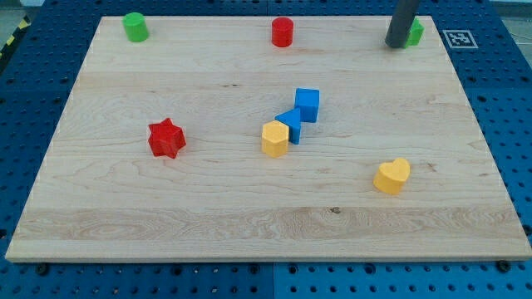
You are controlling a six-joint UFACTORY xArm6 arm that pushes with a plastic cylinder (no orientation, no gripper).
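Note:
My tip point(396, 44) stands at the view's top right, at the lower end of the dark rod. It is right against a green block point(414, 33), which the rod partly hides, so its shape cannot be made out. A red cylinder point(283, 31) lies to the tip's left along the top edge. A green cylinder point(135, 26) sits at the top left. Near the middle, a blue cube point(307, 104), a second blue block point(290, 123) and a yellow hexagon point(275, 139) form a touching diagonal row. A red star point(166, 138) lies to the left. A yellow heart point(392, 176) lies at the lower right.
The wooden board point(249, 224) rests on a blue perforated table point(507, 100). A black-and-white marker tag point(460, 38) sits just off the board's top right corner.

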